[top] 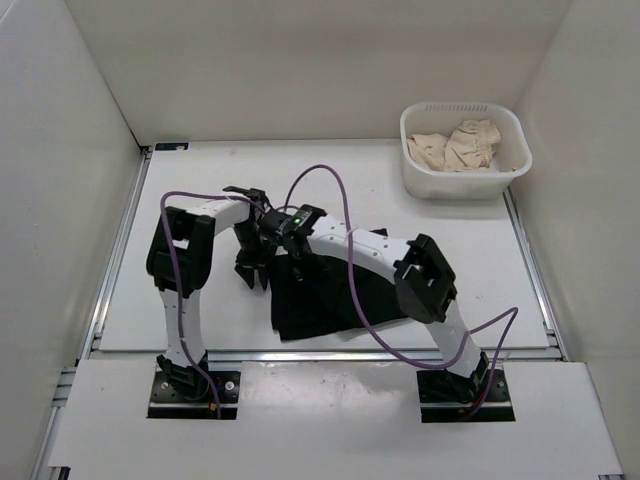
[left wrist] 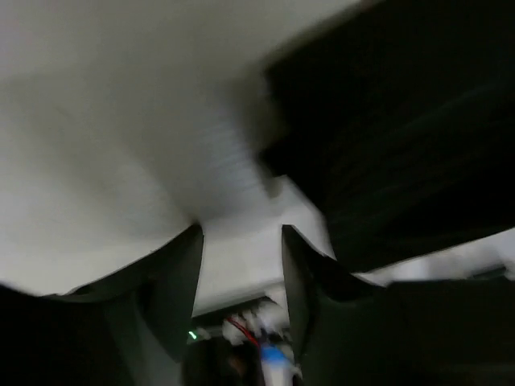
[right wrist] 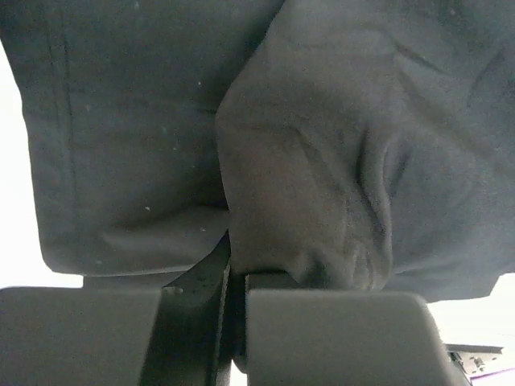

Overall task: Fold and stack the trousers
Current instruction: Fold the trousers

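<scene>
Black trousers (top: pixel 320 300) lie on the white table in front of the arms, partly folded. My right gripper (top: pixel 283 243) is shut on a fold of the dark cloth (right wrist: pixel 306 201) at the trousers' far left corner. The cloth bunches over its fingers in the right wrist view. My left gripper (top: pixel 250 272) is open and empty just left of the trousers, hovering over bare table. Its fingers (left wrist: pixel 173 281) frame white table, with the black cloth (left wrist: pixel 402 129) to their right.
A white basket (top: pixel 466 180) at the back right holds cream-coloured garments (top: pixel 458 145). White walls enclose the table on three sides. Purple cables (top: pixel 340 230) loop over both arms and the trousers.
</scene>
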Controlling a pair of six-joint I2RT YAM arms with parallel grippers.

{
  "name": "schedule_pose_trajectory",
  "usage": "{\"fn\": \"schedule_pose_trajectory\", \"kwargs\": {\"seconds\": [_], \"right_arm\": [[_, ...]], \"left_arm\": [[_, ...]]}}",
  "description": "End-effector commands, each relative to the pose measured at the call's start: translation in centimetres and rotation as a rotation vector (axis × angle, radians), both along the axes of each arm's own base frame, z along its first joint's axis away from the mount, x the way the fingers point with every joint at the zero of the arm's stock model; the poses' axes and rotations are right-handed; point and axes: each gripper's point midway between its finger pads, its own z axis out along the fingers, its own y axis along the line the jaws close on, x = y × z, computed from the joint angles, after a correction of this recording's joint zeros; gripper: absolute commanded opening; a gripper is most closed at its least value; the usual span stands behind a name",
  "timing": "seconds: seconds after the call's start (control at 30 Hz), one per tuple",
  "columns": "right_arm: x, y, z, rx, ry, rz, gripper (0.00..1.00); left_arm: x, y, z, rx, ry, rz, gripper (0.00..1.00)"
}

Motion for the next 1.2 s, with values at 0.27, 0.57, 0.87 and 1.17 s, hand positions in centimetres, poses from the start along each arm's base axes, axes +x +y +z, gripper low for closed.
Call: {"fn": "schedule_pose_trajectory", "kwargs": {"seconds": [0.27,0.57,0.87,1.17], "right_arm": [[2.5,3.2,5.1,0.110,-0.153,0.111,0.01],[0.7,6.0,2.3,-0.040,-0.069,0.287,0.05],[1.5,10.3,10.5,0.290,-0.252,0.331,0.00],[-1.5,10.1,1.6,0.130,-0.059,0.471,0.05]], "left_arm": [[0.3,-1.7,-2.2,-0.045,0.056,-0.015,0.14],[1.4,-2.4,-1.7,-0.069,0.043,-0.012,0.14],[1.8,-2.7,-1.3,-0.081,0.036,-0.011,0.14],[2.1,-2.8,-1.1,-0.084,0.027,-0.012,0.14]]}}
